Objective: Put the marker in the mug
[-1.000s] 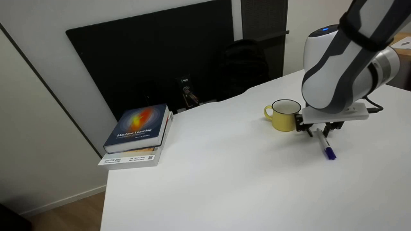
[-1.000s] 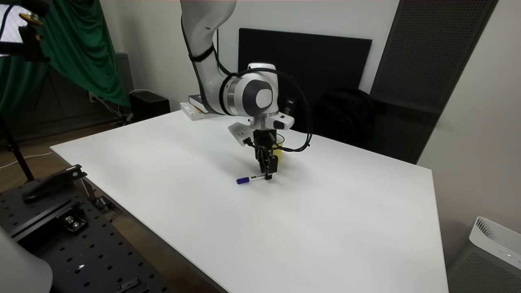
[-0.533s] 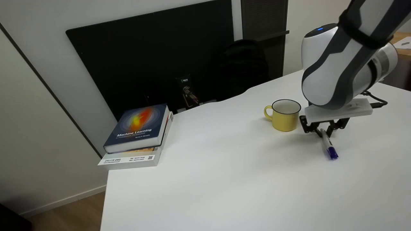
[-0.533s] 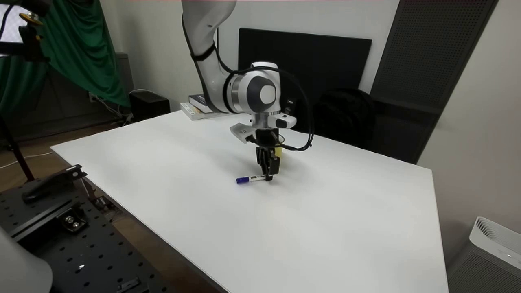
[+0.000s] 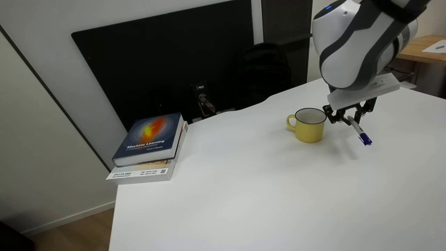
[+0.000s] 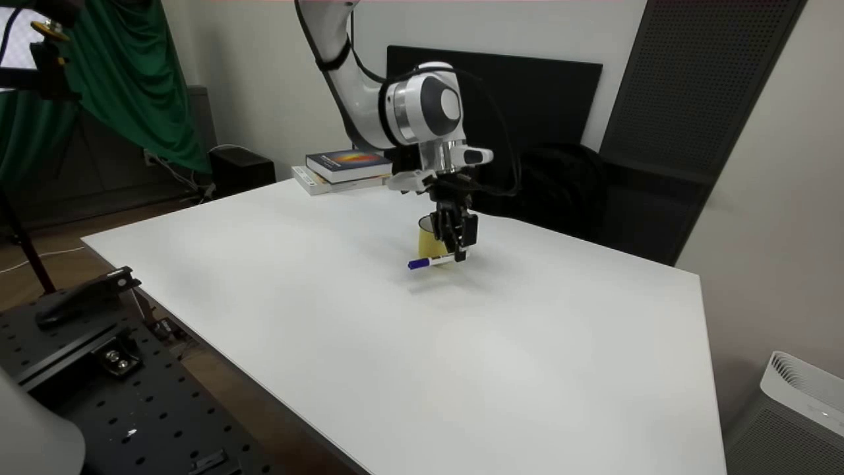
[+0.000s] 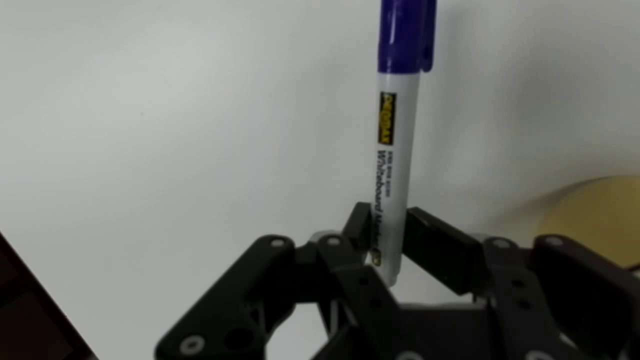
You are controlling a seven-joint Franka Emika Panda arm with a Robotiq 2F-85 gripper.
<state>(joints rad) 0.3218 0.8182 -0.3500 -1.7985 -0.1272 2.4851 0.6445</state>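
While the black two-fingered tool holds the slim white blue-violet-capped marker pinched near its uncapped end, carrying looks to be the step in hand. Marker off the white table in both exterior views, nearer level than upright, just outside the small yellow dark-rimmed enamel-style mug. Whether tool and mug touch, cannot tell. Next, by my judgement: raise it above the mug, shift across, tip the marker steeper, then let go.
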